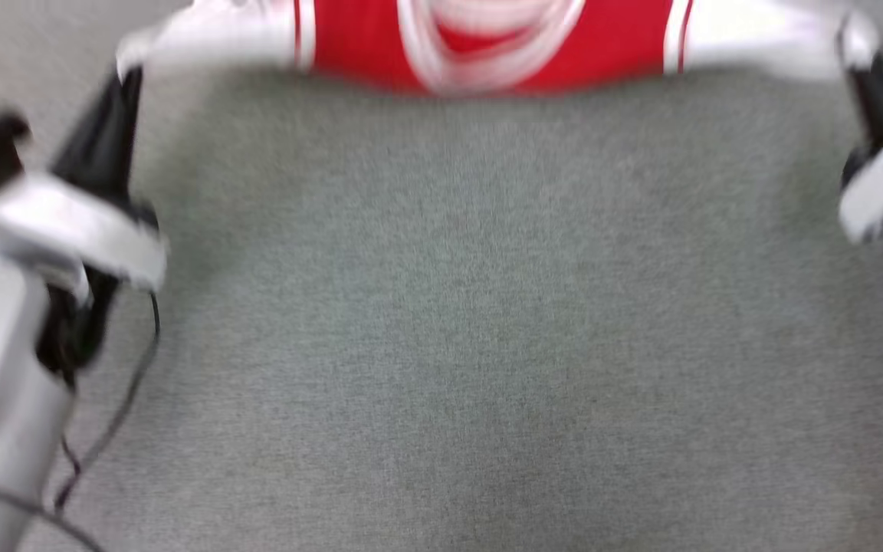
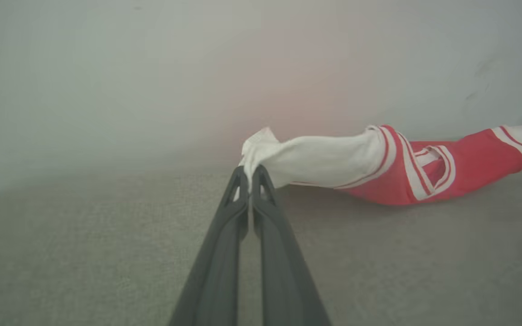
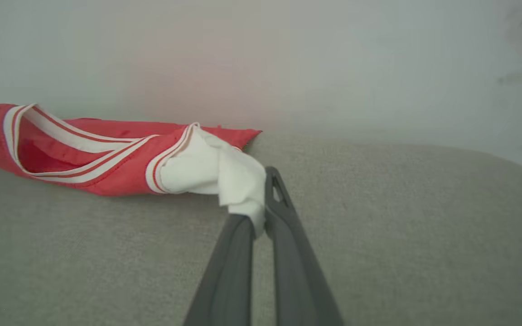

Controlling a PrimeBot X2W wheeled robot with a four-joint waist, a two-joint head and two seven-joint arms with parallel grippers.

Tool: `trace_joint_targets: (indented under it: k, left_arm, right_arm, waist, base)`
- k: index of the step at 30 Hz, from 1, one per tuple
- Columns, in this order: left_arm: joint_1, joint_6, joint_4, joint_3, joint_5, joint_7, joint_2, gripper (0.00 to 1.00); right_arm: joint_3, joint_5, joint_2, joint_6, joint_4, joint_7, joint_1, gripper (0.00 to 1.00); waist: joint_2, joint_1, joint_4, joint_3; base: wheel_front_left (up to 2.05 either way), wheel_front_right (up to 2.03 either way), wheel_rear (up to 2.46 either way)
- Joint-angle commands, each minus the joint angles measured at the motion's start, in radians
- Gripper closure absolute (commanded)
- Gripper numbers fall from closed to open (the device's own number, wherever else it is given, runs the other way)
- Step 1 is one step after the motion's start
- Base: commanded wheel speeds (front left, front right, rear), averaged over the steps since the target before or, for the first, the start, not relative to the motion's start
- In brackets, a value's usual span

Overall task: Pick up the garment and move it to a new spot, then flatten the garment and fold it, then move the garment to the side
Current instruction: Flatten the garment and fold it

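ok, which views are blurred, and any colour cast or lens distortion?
Head view: heavy motion blur on the grippers, jersey smeared. Left wrist view: fairly sharp at the left gripper, faint pink cast on the backdrop above the jersey. Right wrist view: sharp at the right gripper, same pink cast, carpet edge bowed by the wide lens.

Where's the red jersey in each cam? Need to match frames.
Head view: jersey along the top edge, centre, stretched sideways.
Left wrist view: jersey right of centre, its white sleeve pinched in the left gripper.
Right wrist view: jersey left of centre, sleeve pinched in the right gripper.
Shared landmark: the striped neckline, mid-jersey in all three.
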Motion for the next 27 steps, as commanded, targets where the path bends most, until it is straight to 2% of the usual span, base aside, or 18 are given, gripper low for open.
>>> trace_joint_targets:
  k: [1,8,12,21,27]
  left_arm:
    - [0.013,0.004,-0.007,0.006,-0.001,-0.007,0.002,1.0]
    - [0.334,0.046,-0.094,0.031,-0.012,-0.007,0.007,1.0]
    - [0.474,0.07,-0.127,0.035,-0.029,-0.007,0.021,1.0]
    - [0.698,0.122,-0.193,0.032,-0.058,0.021,0.083,1.0]
    - [0.82,0.137,-0.239,0.027,-0.097,0.056,0.117,1.0]
  right_arm:
    - [-0.002,0.006,-0.013,-0.002,-0.005,0.0,0.018,1.0]
    - [0.047,0.053,-0.116,-0.002,-0.099,0.057,0.269,1.0]
    - [0.055,0.077,-0.143,-0.002,-0.114,0.07,0.371,1.0]
    - [0.048,0.094,-0.194,-0.002,-0.156,0.113,0.534,1.0]
    - [0.037,0.114,-0.236,-0.002,-0.199,0.226,0.625,1.0]
  waist:
    - [0.0,0.0001,0.0,-0.059]
    - [0.0,0.0001,-0.01,-0.176]
    - [0.0,0.0001,-0.017,-0.226]
    - [0.0,0.0001,-0.031,-0.297]
    - [0.0,0.0001,-0.052,-0.324]
  base:
    - [0.0,0.0,0.0]
    - [0.0,0.0,0.0]
    - [0.0,0.0,0.0]
    - [0.0,0.0,0.0]
    - [0.0,0.0,0.0]
